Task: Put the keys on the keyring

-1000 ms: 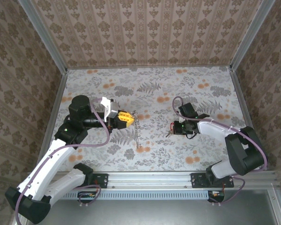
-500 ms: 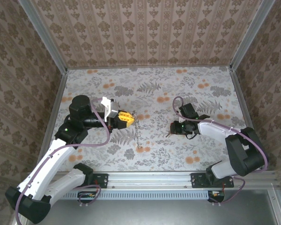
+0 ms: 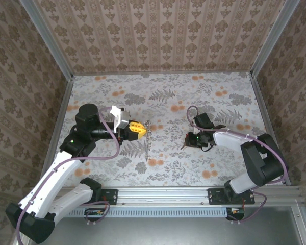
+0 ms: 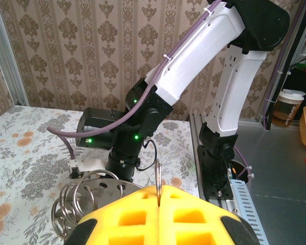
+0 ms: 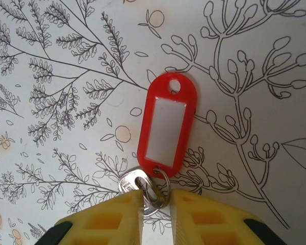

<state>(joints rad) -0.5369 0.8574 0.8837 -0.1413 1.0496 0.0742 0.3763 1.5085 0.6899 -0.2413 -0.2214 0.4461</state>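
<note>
The keys lie flat on the patterned table: a small silvery key [image 5: 134,182] joined by a tiny split ring to a red oblong tag [image 5: 167,125]. My right gripper [image 5: 156,196] reaches down on them, its yellow fingers pressed against the key's head and the split ring with only a narrow gap left. From above, the right gripper [image 3: 191,139] sits right of centre. My left gripper [image 4: 158,190] is shut on the keyring [image 4: 157,173], a thin metal hoop seen edge-on and standing up from between the fingers. From above, the left gripper [image 3: 141,129] holds the keyring [image 3: 149,139] hanging below it.
More wire rings and a perforated metal disc [image 4: 92,196] hang beside the left fingers. The right arm's base [image 4: 222,153] and the table's near rail [image 3: 163,194] lie behind the held hoop. Patterned walls enclose the table on three sides.
The right gripper's jaws parted and then narrowed around the key's head, shifting slightly on the table. The left arm and the hoop have stayed still.
</note>
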